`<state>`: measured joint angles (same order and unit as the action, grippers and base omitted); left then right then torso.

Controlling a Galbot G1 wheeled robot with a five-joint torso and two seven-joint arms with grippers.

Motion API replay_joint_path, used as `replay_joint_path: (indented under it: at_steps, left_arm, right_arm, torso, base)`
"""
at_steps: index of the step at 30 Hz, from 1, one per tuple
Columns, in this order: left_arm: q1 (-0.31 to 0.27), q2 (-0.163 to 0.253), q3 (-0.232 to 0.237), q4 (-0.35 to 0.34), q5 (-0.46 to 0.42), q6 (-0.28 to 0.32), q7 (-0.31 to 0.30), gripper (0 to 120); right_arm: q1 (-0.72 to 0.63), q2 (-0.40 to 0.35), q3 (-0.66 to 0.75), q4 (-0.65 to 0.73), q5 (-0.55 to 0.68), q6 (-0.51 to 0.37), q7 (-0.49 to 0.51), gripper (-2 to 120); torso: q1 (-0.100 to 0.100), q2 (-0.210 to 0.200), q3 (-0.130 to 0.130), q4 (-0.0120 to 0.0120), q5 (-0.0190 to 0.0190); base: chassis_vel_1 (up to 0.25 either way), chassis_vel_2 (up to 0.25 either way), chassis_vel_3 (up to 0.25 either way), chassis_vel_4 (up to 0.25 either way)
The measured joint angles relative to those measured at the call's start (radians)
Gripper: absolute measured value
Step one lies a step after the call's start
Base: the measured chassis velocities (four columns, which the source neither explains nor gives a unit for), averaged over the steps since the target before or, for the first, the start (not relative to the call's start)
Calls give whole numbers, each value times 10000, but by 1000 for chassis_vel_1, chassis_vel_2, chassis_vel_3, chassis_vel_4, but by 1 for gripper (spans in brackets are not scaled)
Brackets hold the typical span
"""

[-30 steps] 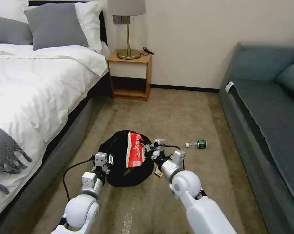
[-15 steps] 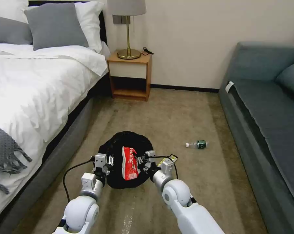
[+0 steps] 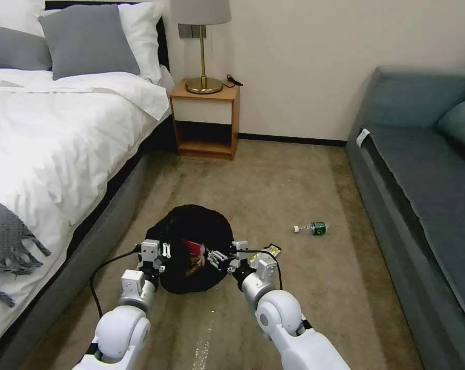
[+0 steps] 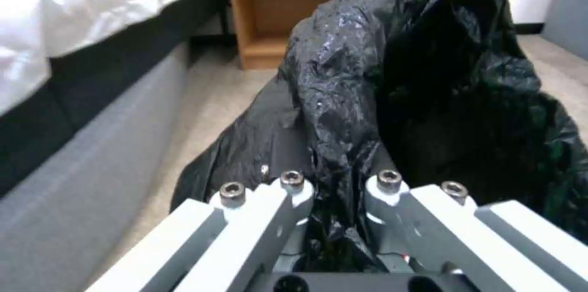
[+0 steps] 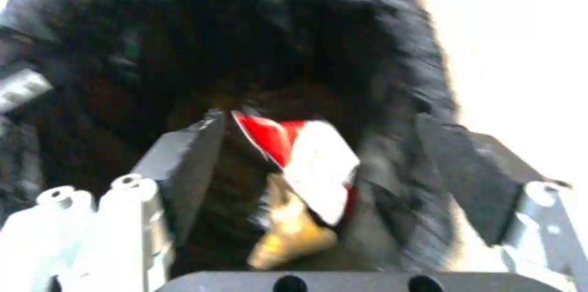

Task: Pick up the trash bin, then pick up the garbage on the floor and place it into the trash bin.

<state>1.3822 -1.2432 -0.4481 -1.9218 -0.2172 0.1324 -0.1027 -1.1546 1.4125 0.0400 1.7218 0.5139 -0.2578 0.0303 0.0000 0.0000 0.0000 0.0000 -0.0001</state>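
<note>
- Head view: the trash bin point(image 3: 191, 246), wrapped in its black bag, sat over the carpeted floor point(image 3: 294, 195) beside the bed point(image 3: 47, 139). The left pincer point(image 3: 158, 255) gripped the bin's near-left rim. The right pincer point(image 3: 215, 256) hung at the bin's right rim. A red-and-white packet point(image 3: 193, 248) lay inside. A clear bottle point(image 3: 311, 228) lay on the floor well apart to the right; a yellow-black wrapper point(image 3: 271, 251) lay near the right arm.
- Left wrist view: the left pincer point(image 4: 340, 191) was clamped on a fold of the black bag point(image 4: 392, 76).
- Right wrist view: the right pincer point(image 5: 319, 177) stood with fingers spread, over the packet point(image 5: 306, 159) in the bin.
</note>
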Motion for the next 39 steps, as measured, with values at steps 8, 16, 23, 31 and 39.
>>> replay_joint_path:
  at_steps: [8, 16, 23, 31, 39]
  left_arm:
    - [-50, 389, -751, 113, -531, 1, -41, 4]
    - [-54, 373, -964, 243, -592, -61, -82, 4]
    - [22, 360, -1065, 288, -641, -135, -92, 4]
    - [94, 296, -1169, 309, -668, -181, -129, 4]
    - [91, 167, -1154, 360, -607, -194, -139, 4]
  right_arm:
    - [78, -63, 470, -815, -602, 196, 169, 100]
    - [35, -109, 849, -1704, -1910, 445, 369, 100]
    - [297, 106, 992, -2752, -2891, 404, 805, 100]
    - [1031, 512, 1064, -3971, -3060, 418, 1136, 100]
    - [1579, 777, 996, -4991, -3169, 260, 1275, 100]
  torso:
    - [0, 0, 0, 0, 1]
    - [0, 0, 0, 0, 0]
    - [0, 0, 0, 0, 1]
    - [0, -1, 1, 1, 1]
    - [0, -1, 0, 1, 0]
  base:
    - [0, 0, 0, 0]
    - [0, 0, 0, 0]
    - [0, 0, 0, 0]
    - [0, 0, 0, 0]
    - [0, 0, 0, 0]
